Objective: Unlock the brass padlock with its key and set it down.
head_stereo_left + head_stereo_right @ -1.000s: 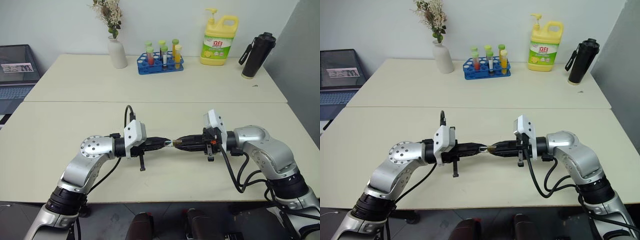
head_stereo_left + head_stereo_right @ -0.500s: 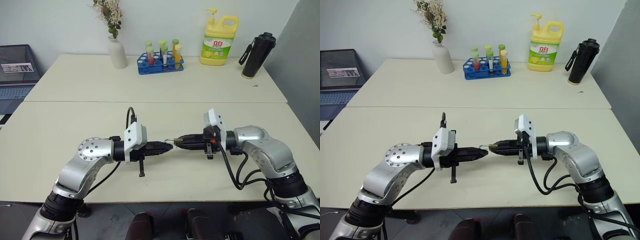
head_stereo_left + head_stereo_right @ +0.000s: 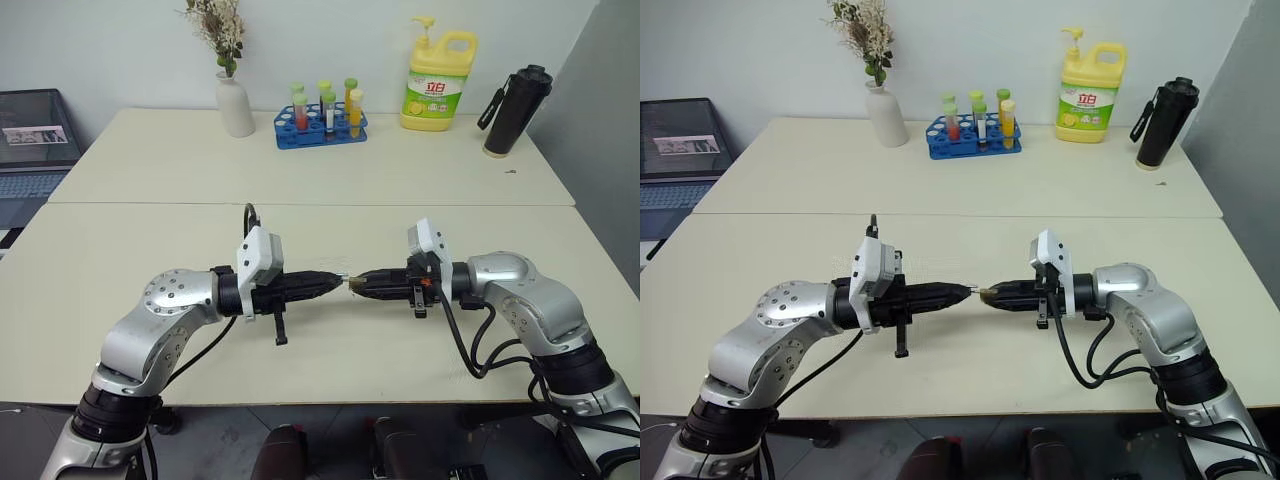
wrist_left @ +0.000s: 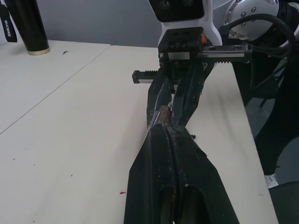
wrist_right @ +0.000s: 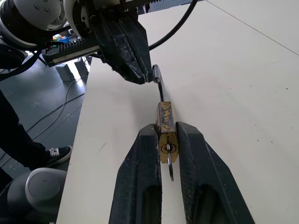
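A laptop (image 3: pixel 30 150) sits at the far left edge, past the surface (image 3: pixel 120 260). Behind it, toward the wall, a white vase (image 3: pixel 236 105) holds dried flowers.

The left gripper (image 3: pixel 338 280) reaches level toward the right, above the middle of the near surface. Its jaws are pressed together, and their tips meet the shackle end of the padlock (image 5: pixel 166 130). Whether they truly pinch the thin shackle (image 5: pixel 158 81) I cannot tell; in the right wrist view the loop runs from the brass body straight to the left jaws' tip.

At the back, a blue rack (image 3: pixel 322 128) of coloured tubes stands just right of the vase.

The padlock hangs in the air between the two grippers, well above the surface. The right gripper (image 3: pixel 355 283) points left at it, and its jaws pinch the brass body from both sides. The key (image 5: pixel 170 163) sits in the lock's underside between those two fingers, its silver bow sticking out.

Further right at the back stand a yellow soap jug (image 3: pixel 438 80) and, near the right edge, a black flask (image 3: pixel 515 110).
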`<control>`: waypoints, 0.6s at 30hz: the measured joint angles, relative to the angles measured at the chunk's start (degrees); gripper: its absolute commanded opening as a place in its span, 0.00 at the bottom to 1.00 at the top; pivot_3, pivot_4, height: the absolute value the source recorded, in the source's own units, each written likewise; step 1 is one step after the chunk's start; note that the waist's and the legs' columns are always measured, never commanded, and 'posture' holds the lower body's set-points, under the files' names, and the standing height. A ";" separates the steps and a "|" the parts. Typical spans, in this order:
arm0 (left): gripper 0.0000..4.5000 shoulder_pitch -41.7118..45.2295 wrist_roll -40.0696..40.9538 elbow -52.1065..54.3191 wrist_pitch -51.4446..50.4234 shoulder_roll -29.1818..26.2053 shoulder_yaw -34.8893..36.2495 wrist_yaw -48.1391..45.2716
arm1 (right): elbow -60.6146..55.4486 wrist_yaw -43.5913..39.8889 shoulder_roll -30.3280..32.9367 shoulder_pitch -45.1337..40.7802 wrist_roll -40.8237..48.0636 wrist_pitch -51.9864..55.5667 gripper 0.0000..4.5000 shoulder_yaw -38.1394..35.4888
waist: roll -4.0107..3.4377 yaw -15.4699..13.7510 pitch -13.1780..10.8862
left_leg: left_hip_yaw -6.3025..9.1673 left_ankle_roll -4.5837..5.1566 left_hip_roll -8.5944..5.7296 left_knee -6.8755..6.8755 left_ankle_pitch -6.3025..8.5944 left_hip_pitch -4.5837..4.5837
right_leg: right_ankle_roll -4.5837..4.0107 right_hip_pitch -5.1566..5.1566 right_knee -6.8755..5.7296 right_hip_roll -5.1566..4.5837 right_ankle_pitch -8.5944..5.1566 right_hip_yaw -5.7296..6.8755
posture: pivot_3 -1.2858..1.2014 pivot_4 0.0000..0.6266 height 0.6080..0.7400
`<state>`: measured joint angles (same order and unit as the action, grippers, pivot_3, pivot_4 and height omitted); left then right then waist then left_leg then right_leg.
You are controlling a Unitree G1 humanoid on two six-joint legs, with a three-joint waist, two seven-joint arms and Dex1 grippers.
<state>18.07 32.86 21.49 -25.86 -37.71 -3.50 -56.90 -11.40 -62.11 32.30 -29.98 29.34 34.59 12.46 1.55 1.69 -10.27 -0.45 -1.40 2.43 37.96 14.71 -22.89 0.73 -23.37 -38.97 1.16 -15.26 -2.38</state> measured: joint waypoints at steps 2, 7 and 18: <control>0.00 0.02 -0.02 0.00 0.00 0.00 0.03 0.00 | 0.00 -0.13 0.00 0.00 -0.02 -0.02 0.03 0.00 | 0.00 0.00 0.00 | 0.00 0.00 0.00 0.00 0.00 0.00 | 0.00 0.00 0.00 0.00 0.00 0.00 | 0.52 0.24 1.00; 0.00 0.02 -0.04 0.00 0.01 0.00 0.03 0.01 | 0.00 -0.28 0.00 0.01 -0.14 -0.22 0.03 0.00 | 0.00 0.00 0.00 | 0.00 0.00 0.00 0.00 0.00 0.00 | 0.00 0.00 0.00 0.00 0.00 0.00 | 0.52 0.24 1.00; 0.09 -5.62 -7.76 -1.10 9.63 -3.45 2.60 0.07 | 3.62 1.97 -1.02 -0.36 2.32 6.76 0.03 -2.20 | -0.01 0.01 0.00 | 0.00 0.00 0.06 -0.01 0.00 0.02 | -0.06 -0.02 -0.01 -0.13 0.00 0.00 | 0.52 0.24 1.00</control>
<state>12.45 25.10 20.38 -16.23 -41.16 -0.90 -56.84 -7.78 -60.14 31.28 -30.34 31.66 41.35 10.26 1.55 1.70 -10.27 -0.45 -1.40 2.49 37.95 14.70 -22.88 0.67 -23.39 -38.99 1.03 -15.26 -2.38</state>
